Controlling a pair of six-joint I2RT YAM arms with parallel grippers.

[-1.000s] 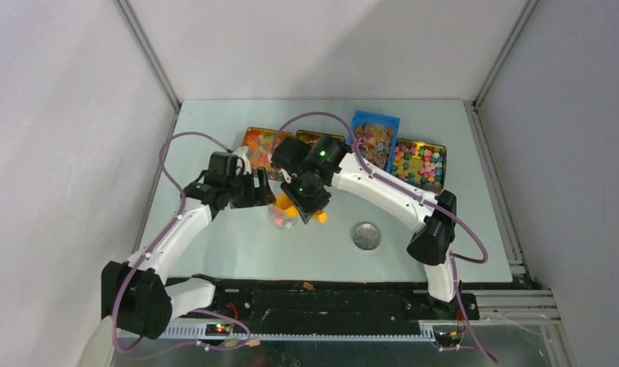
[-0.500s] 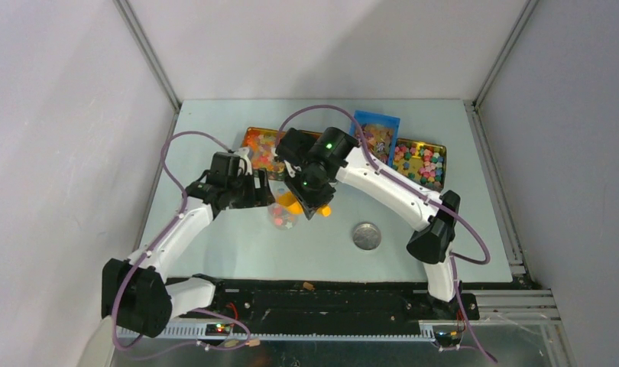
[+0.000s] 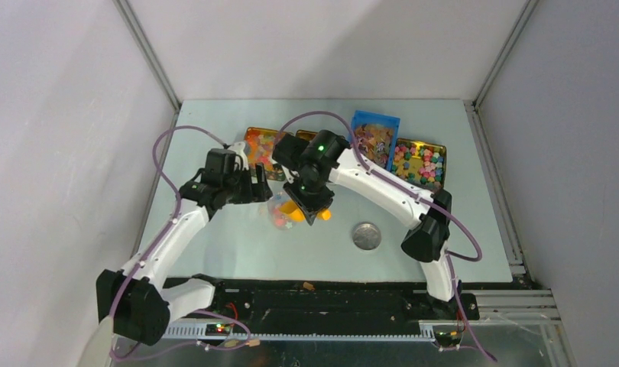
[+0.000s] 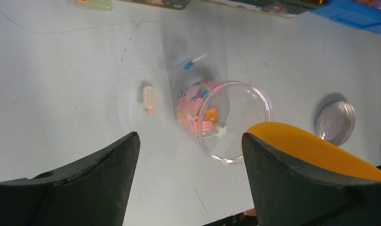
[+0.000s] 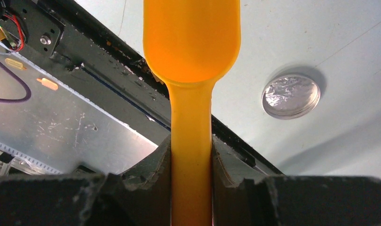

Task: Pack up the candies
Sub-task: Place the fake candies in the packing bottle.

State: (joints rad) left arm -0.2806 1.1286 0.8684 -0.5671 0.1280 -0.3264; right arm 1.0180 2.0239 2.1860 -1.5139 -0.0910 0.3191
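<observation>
On the left: left gripper (image 4: 188, 141), fingers (image 4: 85, 183) spread wide, holding nothing, hanging above a clear jar (image 4: 245, 113). Inside the jar, some of the candies (image 4: 200, 115), pink and orange. On the table (image 4: 61, 94) near the jar, one small wrapped sweet (image 4: 148, 98) and a blue lollipop (image 4: 191, 62). In the middle: right gripper (image 5: 191, 155), squeezed tight on the handle of the orange scoop (image 5: 191, 42). Over to the right, a round silver lid (image 5: 290, 95), lying flat. At the back, trays (image 3: 419, 162) full of more of them.
</observation>
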